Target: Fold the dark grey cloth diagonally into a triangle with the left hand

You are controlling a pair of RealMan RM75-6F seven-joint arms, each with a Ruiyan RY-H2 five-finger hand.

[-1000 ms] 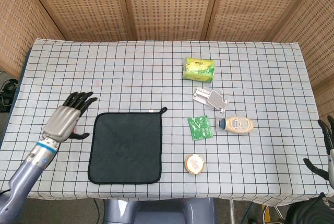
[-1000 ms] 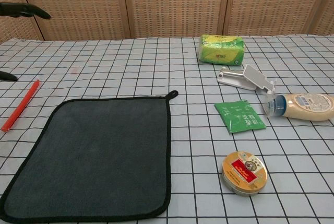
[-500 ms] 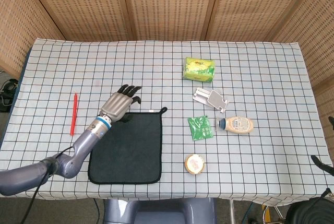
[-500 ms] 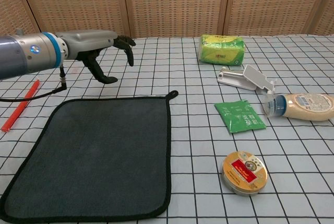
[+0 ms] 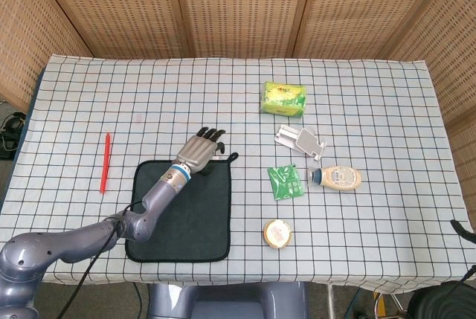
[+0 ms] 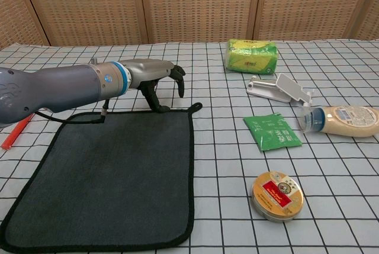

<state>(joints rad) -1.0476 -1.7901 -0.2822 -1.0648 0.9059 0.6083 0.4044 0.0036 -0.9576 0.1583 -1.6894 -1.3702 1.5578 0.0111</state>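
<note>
Checked tablecloth (image 5: 149, 96) carries the grey cloth (image 5: 182, 215) flat near its front edge; left hand (image 5: 202, 149) hovers over the cloth's far right corner, fingers apart, holding nothing; right hand barely in view.

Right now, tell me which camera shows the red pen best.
The head view: the red pen lies whole on the tablecloth, left of the dark grey cloth. The chest view shows only its near end; the left arm hides the rest.

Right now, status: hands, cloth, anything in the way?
Left hand empty, fingers apart, over far right corner of dark grey cloth, near its loop. Cloth flat, unfolded. Right hand barely visible at frame edge, state unclear. Green sachet beside cloth, apart.
</note>
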